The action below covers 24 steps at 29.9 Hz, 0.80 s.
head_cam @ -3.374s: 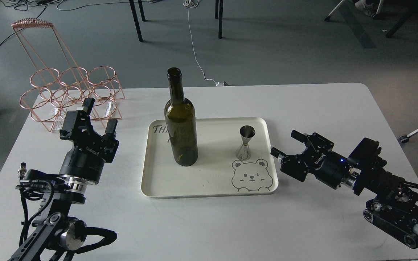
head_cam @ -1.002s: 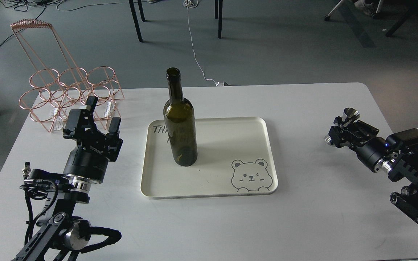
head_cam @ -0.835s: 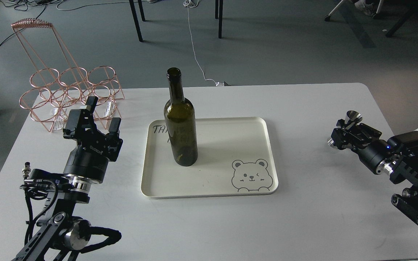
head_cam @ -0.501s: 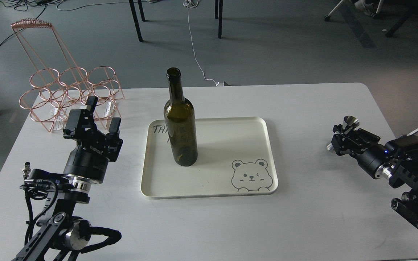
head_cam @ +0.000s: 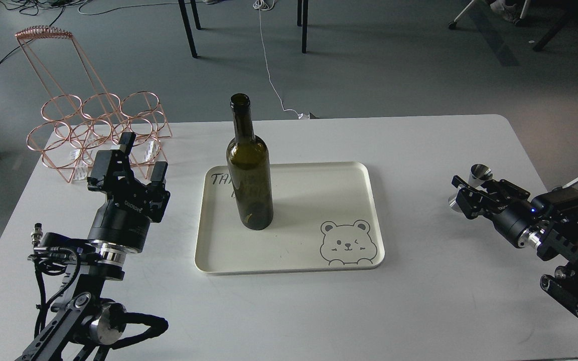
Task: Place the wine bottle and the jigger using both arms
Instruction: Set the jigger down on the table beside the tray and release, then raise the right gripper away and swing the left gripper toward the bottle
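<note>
The wine bottle (head_cam: 250, 185), dark olive-green and unlabelled, stands upright on the left part of the cream tray (head_cam: 309, 200). My left gripper (head_cam: 140, 159) is open and empty, pointing up, to the left of the tray and apart from the bottle. My right gripper (head_cam: 469, 192) is shut on the silver jigger (head_cam: 480, 173), which is tilted and low over the table, well to the right of the tray. The jigger's upper cone shows above the fingers and its lower end (head_cam: 452, 202) shows beside them.
A copper wire bottle rack (head_cam: 99, 131) stands at the table's back left corner, just behind my left gripper. The tray has a bear drawing (head_cam: 346, 243) at its front right. The white table (head_cam: 419, 150) ends close to my right arm. Chair legs and cables lie on the floor behind.
My right gripper took the jigger off the tray, carried it right, and has now sunk lower and slightly left. The bottle and left arm have barely moved.
</note>
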{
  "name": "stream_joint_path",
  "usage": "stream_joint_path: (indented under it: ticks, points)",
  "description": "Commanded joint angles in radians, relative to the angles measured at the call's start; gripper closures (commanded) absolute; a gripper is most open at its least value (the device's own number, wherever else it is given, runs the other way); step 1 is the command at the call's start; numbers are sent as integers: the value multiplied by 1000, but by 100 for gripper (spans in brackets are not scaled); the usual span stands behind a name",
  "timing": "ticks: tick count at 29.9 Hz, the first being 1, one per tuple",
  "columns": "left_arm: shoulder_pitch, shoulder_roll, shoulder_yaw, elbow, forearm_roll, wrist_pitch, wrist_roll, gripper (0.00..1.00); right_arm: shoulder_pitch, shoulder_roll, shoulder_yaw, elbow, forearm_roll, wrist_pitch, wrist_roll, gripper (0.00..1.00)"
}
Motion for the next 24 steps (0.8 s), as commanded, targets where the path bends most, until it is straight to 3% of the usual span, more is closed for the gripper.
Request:
stream_joint_path:
  ticks: [1, 9, 14, 20, 24]
  points:
    - [0, 0, 0, 1, 0, 0, 0, 2, -23, -23, 0, 12, 1, 0, 0, 7]
    - [-2, -15, 2, 1, 1, 0, 0, 2, -76, -219, -71, 179, 3, 0, 0, 4]
    - [-4, -11, 2, 1, 1, 0, 0, 2, -110, -385, -115, 390, 67, 0, 0, 3]
    - [-5, -9, 2, 0, 1, 0, -6, 2, -101, -452, -123, 729, 363, 0, 0, 2]
    - [-5, 2, 0, 0, 3, -1, -54, 2, -47, -443, -117, 894, 581, 0, 0, 2]
